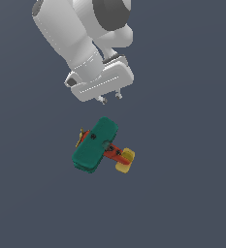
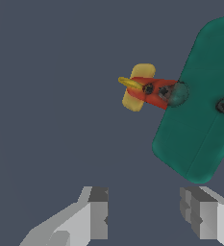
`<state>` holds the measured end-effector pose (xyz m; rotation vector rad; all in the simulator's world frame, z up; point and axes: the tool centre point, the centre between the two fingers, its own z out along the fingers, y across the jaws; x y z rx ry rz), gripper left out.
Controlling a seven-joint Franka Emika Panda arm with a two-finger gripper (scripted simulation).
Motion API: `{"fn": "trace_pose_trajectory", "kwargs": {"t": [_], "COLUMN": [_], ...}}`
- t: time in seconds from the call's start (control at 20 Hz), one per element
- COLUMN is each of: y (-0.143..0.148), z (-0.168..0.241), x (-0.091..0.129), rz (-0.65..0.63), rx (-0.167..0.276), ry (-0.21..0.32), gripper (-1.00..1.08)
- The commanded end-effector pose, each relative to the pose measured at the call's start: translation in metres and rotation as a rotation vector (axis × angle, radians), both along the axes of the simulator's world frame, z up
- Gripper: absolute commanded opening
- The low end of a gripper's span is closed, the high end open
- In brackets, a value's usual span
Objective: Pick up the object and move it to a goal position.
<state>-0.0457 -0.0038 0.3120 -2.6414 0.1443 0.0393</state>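
One white two-fingered gripper [image 1: 111, 100], fingers spread and empty, hangs at twelve o'clock of the teal-winged, red-bodied toy biplane [image 1: 97, 144], likely lining up a grasp.

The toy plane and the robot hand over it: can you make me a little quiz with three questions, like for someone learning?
1. True or false: the end effector is already holding the toy biplane.
2. What colour is the biplane's top wing? A) yellow B) teal-green C) black
3. Fill in: in the exterior view, the yellow tail points toward that view's ____ side.

Key:
1. False. The end effector hangs apart from the biplane, and in the wrist view its fingers stand spread with nothing between them.
2. B, teal-green.
3. Right; the propeller is at the left end.
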Motion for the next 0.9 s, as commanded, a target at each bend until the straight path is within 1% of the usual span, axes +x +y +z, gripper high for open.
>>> {"fn": "trace_pose_trajectory", "kwargs": {"t": [0.0, 0.4, 0.85], "y": [-0.002, -0.009, -0.022], "z": [0.021, 0.091, 0.166], "x": [0.004, 0.014, 0.015], "rz": [0.003, 0.009, 0.008], "rx": [-0.005, -0.005, 0.020], "ry": [-0.052, -0.218, -0.394], "gripper": [0.28, 0.28, 0.28]}}
